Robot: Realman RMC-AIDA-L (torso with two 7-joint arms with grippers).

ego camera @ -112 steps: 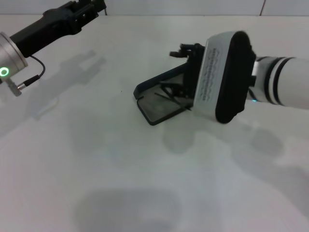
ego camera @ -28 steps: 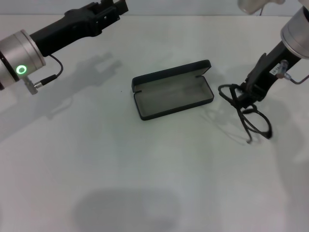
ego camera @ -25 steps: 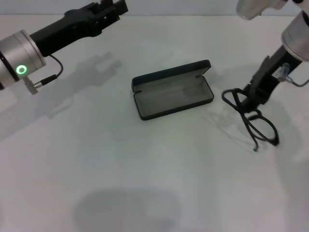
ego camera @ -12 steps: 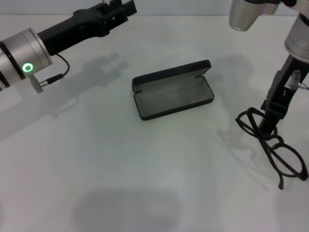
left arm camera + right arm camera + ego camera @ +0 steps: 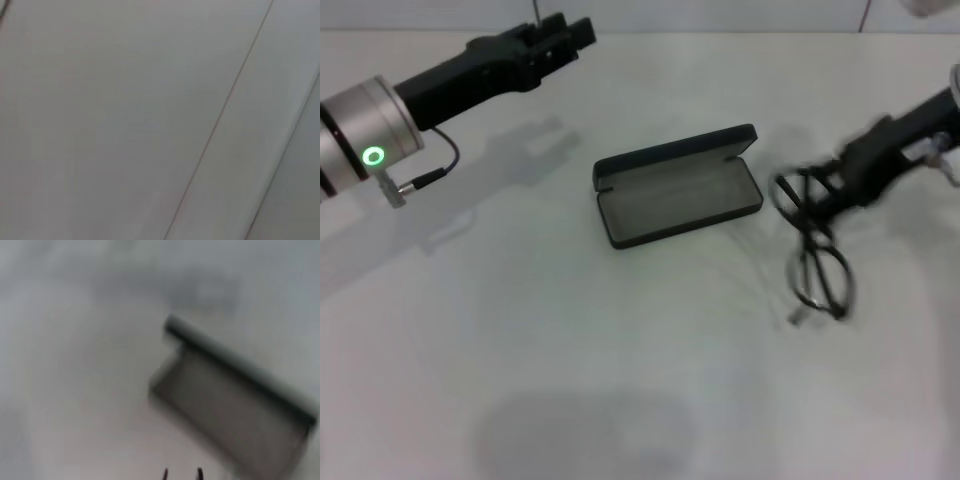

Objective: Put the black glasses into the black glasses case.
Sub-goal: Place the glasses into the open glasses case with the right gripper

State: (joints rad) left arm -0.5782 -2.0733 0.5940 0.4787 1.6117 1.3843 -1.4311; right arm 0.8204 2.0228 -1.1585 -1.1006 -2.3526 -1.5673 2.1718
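Observation:
The black glasses case lies open at the table's middle, its grey lining bare and its lid folded back on the far side. The right wrist view shows the case blurred. The black glasses hang unfolded just right of the case, lenses low over the table. My right gripper is shut on their upper part and reaches in from the right edge. My left gripper hovers at the far left, well away from the case.
The white table stretches all around the case. The left arm's silver cuff with a green light and a looping cable sits at the left edge. The left wrist view holds only a plain grey surface.
My right gripper has swung the glasses from the lower right back up and leftward, close to the case's right end. The left arm has shifted slightly.

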